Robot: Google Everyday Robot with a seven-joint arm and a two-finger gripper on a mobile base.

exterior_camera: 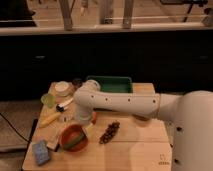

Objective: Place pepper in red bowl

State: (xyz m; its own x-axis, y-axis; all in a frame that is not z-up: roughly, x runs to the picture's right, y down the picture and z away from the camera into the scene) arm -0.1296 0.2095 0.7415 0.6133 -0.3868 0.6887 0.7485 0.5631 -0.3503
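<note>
The red bowl (pixel 73 138) stands at the front left of the wooden table. The green pepper (pixel 75 142) lies inside it, across the near half. My gripper (pixel 81 123) hangs from the white arm just above and behind the bowl's far right rim, apart from the pepper.
A green tray (pixel 110 84) stands at the back. A white round container (pixel 62 88) and a pale green cup (pixel 48 100) stand at the back left. A yellow elongated item (pixel 50 119) and a blue sponge (pixel 41 152) lie to the left. A dark brown cluster (pixel 110 132) lies right of the bowl.
</note>
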